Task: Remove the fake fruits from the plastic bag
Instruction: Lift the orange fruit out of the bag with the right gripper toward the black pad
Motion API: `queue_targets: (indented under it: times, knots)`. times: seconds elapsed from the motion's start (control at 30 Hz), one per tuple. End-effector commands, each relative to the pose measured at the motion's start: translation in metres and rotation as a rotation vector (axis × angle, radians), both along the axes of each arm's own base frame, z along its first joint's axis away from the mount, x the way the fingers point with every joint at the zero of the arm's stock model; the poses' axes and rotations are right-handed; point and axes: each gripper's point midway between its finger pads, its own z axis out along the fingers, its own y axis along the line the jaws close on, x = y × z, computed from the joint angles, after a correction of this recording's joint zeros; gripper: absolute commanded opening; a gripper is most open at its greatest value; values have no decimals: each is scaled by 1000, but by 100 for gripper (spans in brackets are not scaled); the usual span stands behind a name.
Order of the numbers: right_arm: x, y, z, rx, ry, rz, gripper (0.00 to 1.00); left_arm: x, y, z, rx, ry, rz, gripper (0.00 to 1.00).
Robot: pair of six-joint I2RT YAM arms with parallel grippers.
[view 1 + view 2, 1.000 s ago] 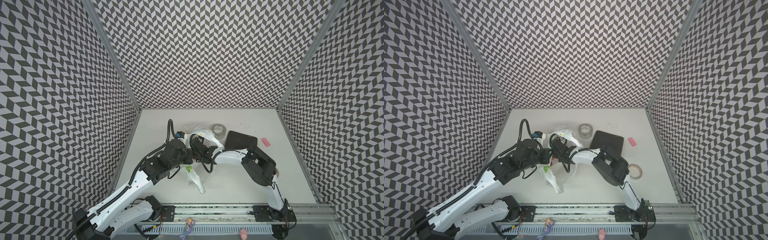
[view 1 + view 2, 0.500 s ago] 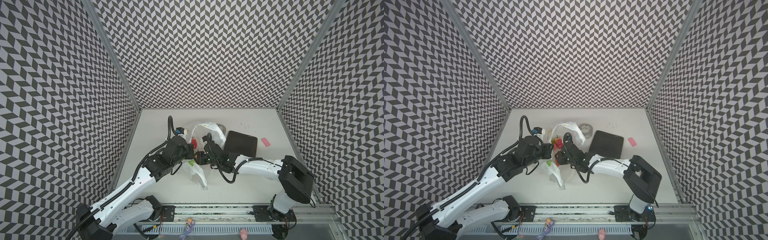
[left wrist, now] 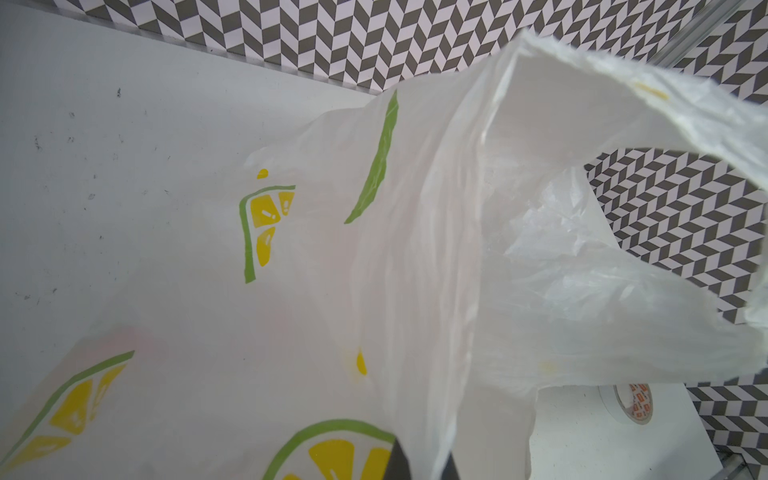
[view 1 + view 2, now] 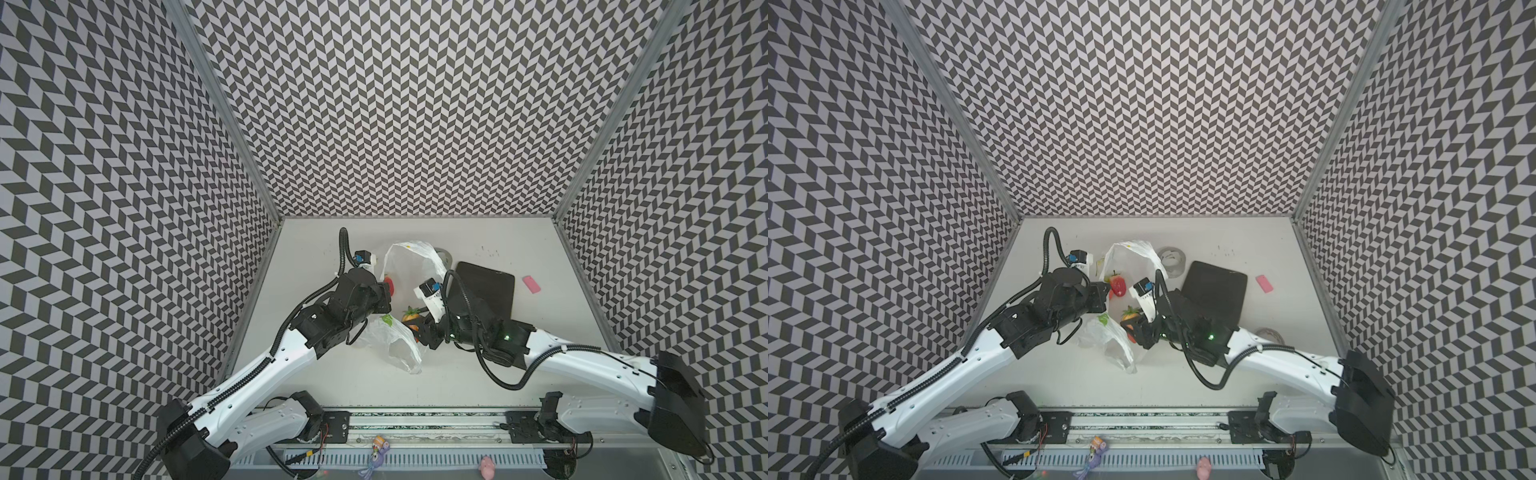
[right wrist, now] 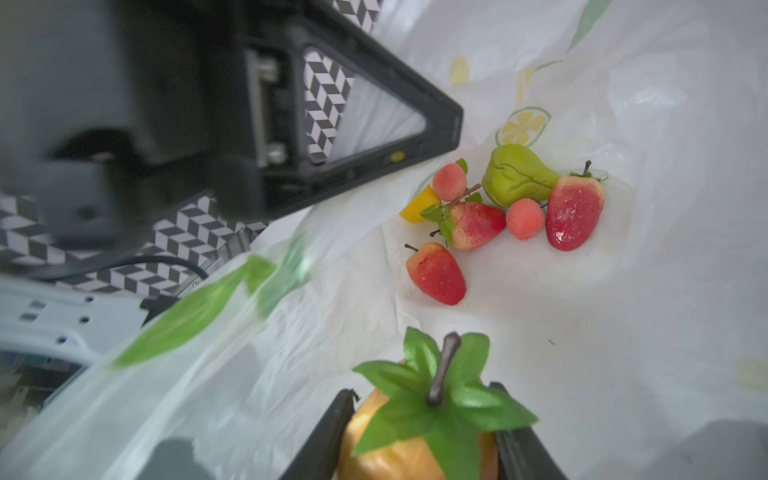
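The gray desk [image 4: 353, 386] is the biggest thing here. The plastic bag [image 4: 409, 259] lies in the middle of it. It is thin and white, with yellow lemon slices and green leaves printed on it. In both top views its far part stands up in a big open loop [image 4: 1129, 257], and its near part lies crumpled on the desk.

A flat black pad [image 4: 486, 286] lies just right of the bag.

The left pincer [image 4: 384, 293] is at the bag's left side. In the left wrist view its two dark fingers [image 3: 397, 459] are closed tight on an edge of the bag.

The right pincer [image 5: 419, 449] is at the bag's right side, near its middle. It grips an orange-yellow fruit [image 5: 399, 453] with green leaves and a brown stem. One finger is on each side of the fruit. The fruit is over the bag's plastic.

The other fake fruits [image 5: 498, 216] lie close together inside the open bag. There are three red strawberries [image 5: 436, 274], a green pear [image 5: 517, 176], two small peach-colored balls [image 5: 525, 219] and a little yellow piece [image 5: 415, 205]. In a top view one strawberry [image 4: 1118, 285] shows just beside the left pincer.

A tape roll [image 4: 1171, 259] sits just beyond the bag. A small pink block [image 4: 531, 284] lies right of the pad.
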Motion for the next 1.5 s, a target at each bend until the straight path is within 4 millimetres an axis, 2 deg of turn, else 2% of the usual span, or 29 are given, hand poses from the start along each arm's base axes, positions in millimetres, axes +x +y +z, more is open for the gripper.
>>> queue_targets:
  times: [0.0, 0.13, 0.37, 0.5, 0.57, 0.63, 0.83, 0.97, 1.2, 1.4, 1.47]
  knots:
    - [-17, -14, 31, 30, -115, 70, 37, 6, 0, 19, -26, -49, 15, 0]
    - [-25, -40, 54, 72, -114, 17, 37, 6, 1, 17, -21, -50, 16, 0]
    - [-7, -103, 70, 72, -47, -310, 34, 6, 1, 16, -27, -50, 24, 0]
    - [6, -152, 63, 108, -5, -580, 32, 7, 2, 14, -24, -47, 33, 0]
    - [11, -172, 58, 133, 10, -696, 31, 8, 3, 14, -25, -48, 38, 0]
    - [19, -183, 50, 134, 24, -784, 28, 8, 3, 14, -28, -49, 42, 0]
    - [64, -177, 11, 15, 78, -915, 24, 7, 4, 14, -27, -42, 45, 0]
    - [104, -178, -27, -52, 134, -974, 24, 6, 5, 13, -22, -34, 47, 0]
    - [185, -178, -69, -294, 19, -933, 25, 2, 10, 13, -38, -34, 65, 0]
    - [243, -188, -105, -475, 39, -934, 26, 0, 13, 16, -23, -47, 59, 0]
    - [260, -193, -111, -499, 33, -948, 27, 0, 13, 16, -19, -47, 54, 0]
